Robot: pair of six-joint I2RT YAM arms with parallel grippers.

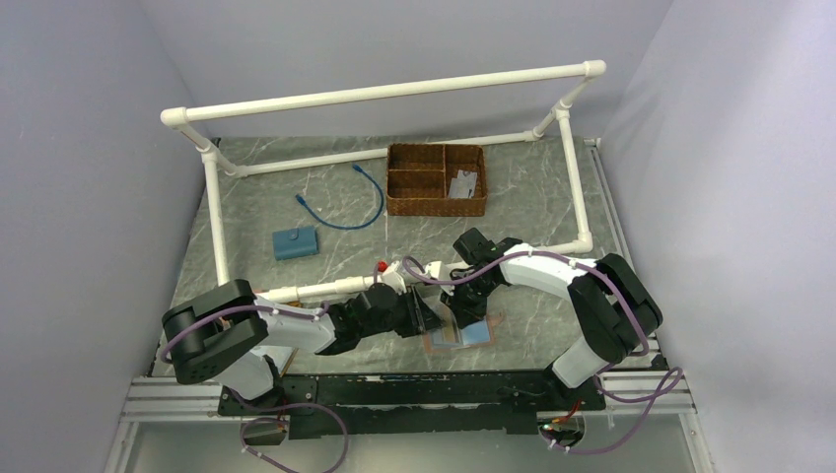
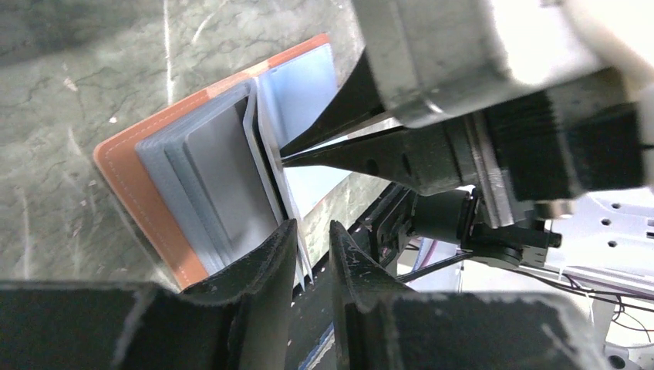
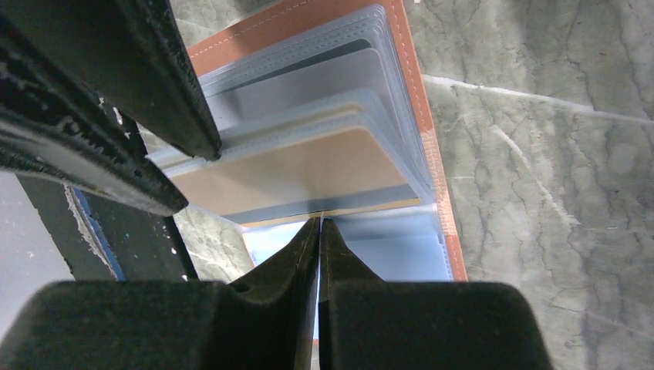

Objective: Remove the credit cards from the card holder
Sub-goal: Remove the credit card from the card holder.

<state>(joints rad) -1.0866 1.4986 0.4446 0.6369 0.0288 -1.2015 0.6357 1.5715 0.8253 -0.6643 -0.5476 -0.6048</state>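
Observation:
The card holder (image 1: 475, 337) lies open near the table's front edge, with a reddish-brown cover (image 2: 135, 181) and grey-blue sleeves. Its sleeve leaves stand up from the fold. One sleeve shows a yellowish-tan credit card (image 3: 293, 169) and another a grey card (image 2: 224, 166). My right gripper (image 3: 318, 221) is shut, its tips touching the leaves at the fold (image 2: 284, 156). I cannot tell whether it pinches a leaf. My left gripper (image 2: 312, 231) stands narrowly open astride the leaves' thin edges, which rest against one finger (image 2: 266, 258). In the top view both grippers (image 1: 434, 317) (image 1: 465, 317) meet over the holder.
A wicker basket (image 1: 436, 204) with compartments stands at the back. A small blue wallet (image 1: 295, 242) and a blue cable (image 1: 345, 202) lie at the back left. A white pipe frame (image 1: 384, 94) surrounds the work area, and one pipe (image 1: 315, 289) runs beside the left arm.

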